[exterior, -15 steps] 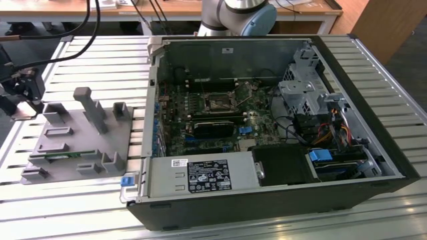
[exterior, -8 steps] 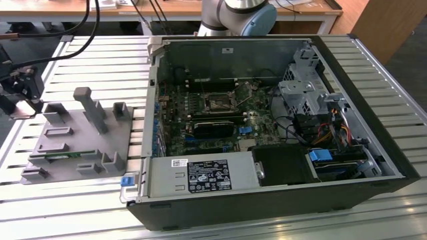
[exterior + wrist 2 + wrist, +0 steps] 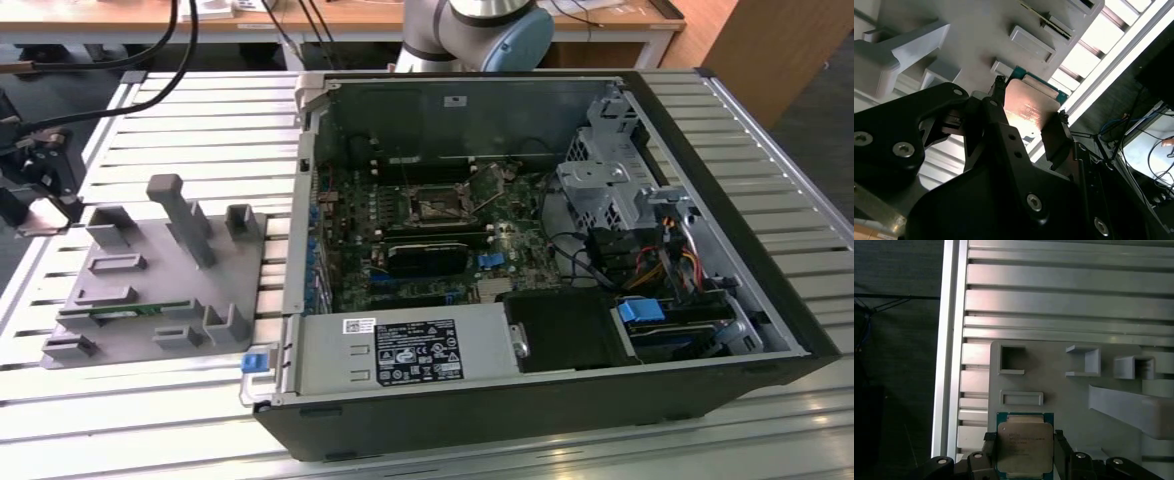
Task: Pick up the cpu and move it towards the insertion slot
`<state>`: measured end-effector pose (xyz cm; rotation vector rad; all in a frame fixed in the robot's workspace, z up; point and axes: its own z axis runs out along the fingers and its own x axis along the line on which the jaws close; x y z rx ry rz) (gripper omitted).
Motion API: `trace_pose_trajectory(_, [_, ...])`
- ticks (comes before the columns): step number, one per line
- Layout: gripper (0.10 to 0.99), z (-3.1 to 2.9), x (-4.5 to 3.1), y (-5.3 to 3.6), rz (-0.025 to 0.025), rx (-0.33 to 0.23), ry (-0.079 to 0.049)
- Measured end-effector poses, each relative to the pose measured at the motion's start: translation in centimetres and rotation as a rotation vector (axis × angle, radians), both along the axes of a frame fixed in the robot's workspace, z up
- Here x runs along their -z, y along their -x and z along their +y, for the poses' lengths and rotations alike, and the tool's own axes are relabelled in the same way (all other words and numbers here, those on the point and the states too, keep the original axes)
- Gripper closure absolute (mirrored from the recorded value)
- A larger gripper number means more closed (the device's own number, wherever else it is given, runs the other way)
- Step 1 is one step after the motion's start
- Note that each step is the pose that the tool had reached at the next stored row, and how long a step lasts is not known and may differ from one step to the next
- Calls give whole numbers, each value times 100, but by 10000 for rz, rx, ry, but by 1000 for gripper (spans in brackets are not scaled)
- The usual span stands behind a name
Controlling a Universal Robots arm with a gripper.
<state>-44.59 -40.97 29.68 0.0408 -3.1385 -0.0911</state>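
The cpu (image 3: 1025,446) is a small square chip with a silvery face and a thin rim. My gripper (image 3: 1025,456) is shut on it, one black finger against each of two opposite edges. It hangs just over the edge of the grey plastic fixture (image 3: 1069,395). In the second wrist view the cpu (image 3: 1030,107) shows between the fingers (image 3: 1056,132) of the gripper (image 3: 1029,114). In the exterior view the gripper (image 3: 47,205) is at the far left, beside the fixture (image 3: 147,280). The insertion slot (image 3: 438,205) lies inside the open computer case, well off to the exterior view's right.
The open computer case (image 3: 694,110) takes up the middle and right of the slatted metal table (image 3: 147,400). A black block (image 3: 427,258) sits just below the slot, and cables and drive cages (image 3: 607,185) crowd its right side. A green memory stick (image 3: 114,312) rests in the fixture.
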Motion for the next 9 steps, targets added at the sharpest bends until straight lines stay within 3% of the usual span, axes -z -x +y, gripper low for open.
trace_pose_trajectory(9, [545, 0, -79, 0, -1, 0, -1])
